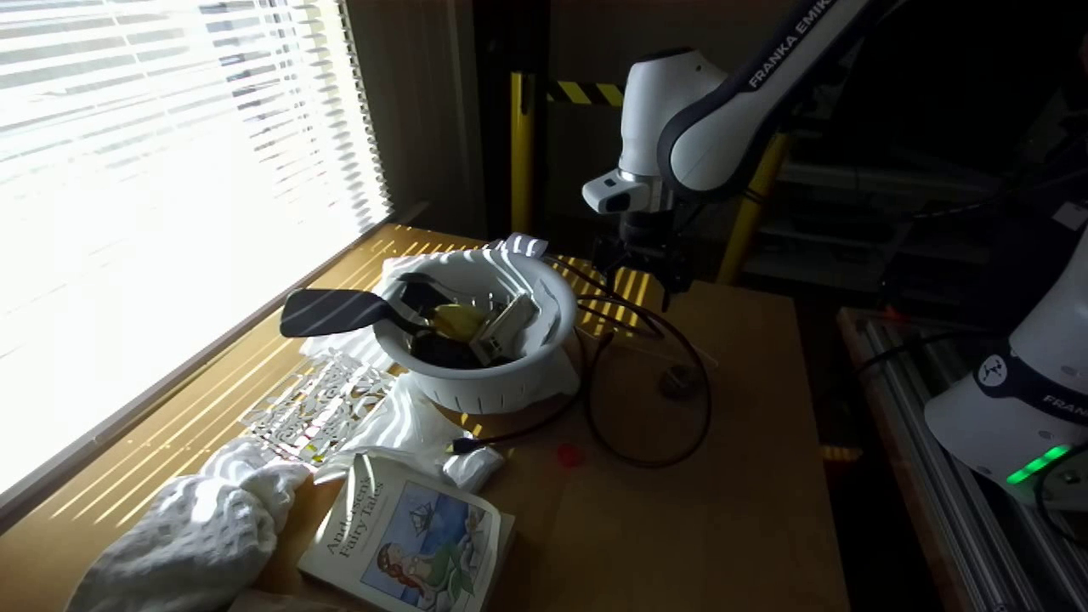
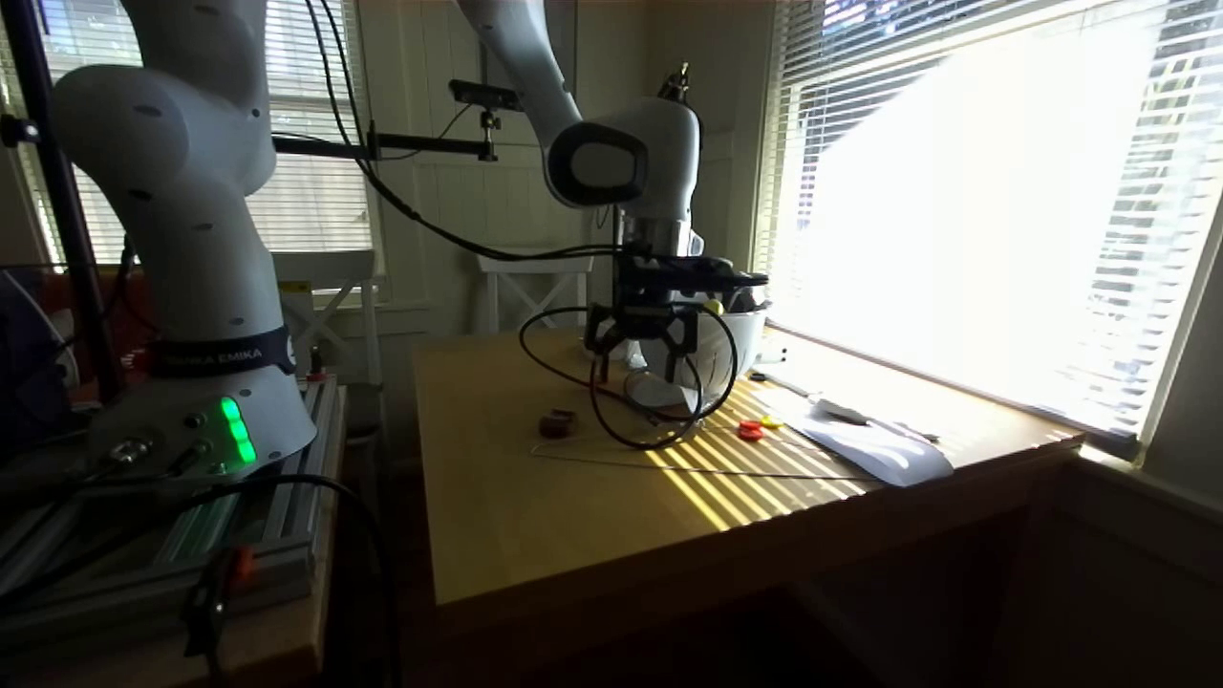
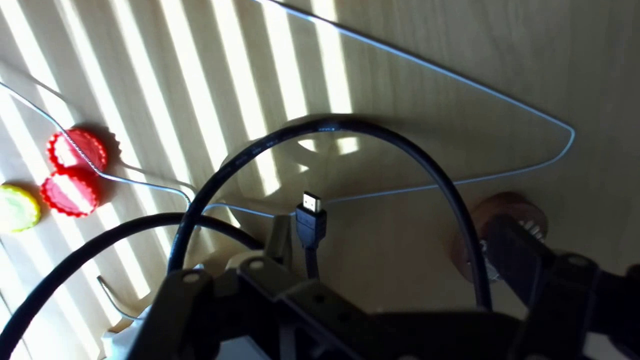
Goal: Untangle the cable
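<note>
Gripper (image 2: 637, 376) hangs spread wide above the table (image 2: 497, 516). Cable (image 3: 330, 124) sits looped just beside the white basket (image 1: 476, 388). Room to move between its big loop and the table edge facing the robot base (image 2: 196, 394).

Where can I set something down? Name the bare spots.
In an exterior view, the table is bare between the book, red disc, cable and right edge. Another bare patch, in an exterior view: between the wire and near-left corner. Crowded: from the bowl to the cloth and book, and around the open hand, where cable crosses wire.
</note>
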You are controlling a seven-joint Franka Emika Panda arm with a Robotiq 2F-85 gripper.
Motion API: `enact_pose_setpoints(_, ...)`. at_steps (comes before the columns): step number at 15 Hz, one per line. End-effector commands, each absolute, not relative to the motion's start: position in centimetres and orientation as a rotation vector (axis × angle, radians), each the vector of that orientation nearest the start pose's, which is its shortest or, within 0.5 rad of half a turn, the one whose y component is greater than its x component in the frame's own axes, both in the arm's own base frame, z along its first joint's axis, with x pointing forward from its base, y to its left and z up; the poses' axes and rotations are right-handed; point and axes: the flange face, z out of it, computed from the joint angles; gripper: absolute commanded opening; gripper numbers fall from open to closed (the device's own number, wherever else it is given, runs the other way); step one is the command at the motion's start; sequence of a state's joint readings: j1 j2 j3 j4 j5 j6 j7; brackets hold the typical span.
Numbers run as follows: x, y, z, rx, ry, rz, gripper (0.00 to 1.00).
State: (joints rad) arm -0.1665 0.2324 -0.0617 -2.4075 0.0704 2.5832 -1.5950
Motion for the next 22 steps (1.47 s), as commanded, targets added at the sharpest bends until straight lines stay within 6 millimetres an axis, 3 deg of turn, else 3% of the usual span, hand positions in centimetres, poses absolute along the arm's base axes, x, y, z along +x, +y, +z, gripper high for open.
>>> enact_pose_setpoints(1, 48.8, -11.0, 20.0, -2.417, -1.888, -0.057, 1.0)
enact_pose_setpoints(8, 49.2, -11.8, 17.0, -2.484, -1.789, -0.073, 0.97)
enact_pose_setpoints(13, 50.3, -11.0, 14.9, -2.502, -1.789, -0.076, 0.75)
enact_pose_setpoints(15, 50.7, -10.3, 14.1, -2.499, -1.789, -0.072, 0.72)
enact_pose_setpoints(16, 50.9, -10.1, 13.8, -2.499, -1.788, -0.071, 0.64)
enact_pose_setpoints(17, 51.1, -9.9, 13.6, -2.497, -1.79, -0.073, 0.65)
enact_pose_setpoints(18, 51.3, -9.7, 13.5, -2.499, -1.795, -0.078, 0.59)
enact_pose_setpoints(19, 51.5, -9.5, 13.5, -2.501, -1.8, -0.085, 0.43)
enact_pose_setpoints(22, 51.9, -9.4, 14.2, -2.52, -1.813, -0.116, 0.22)
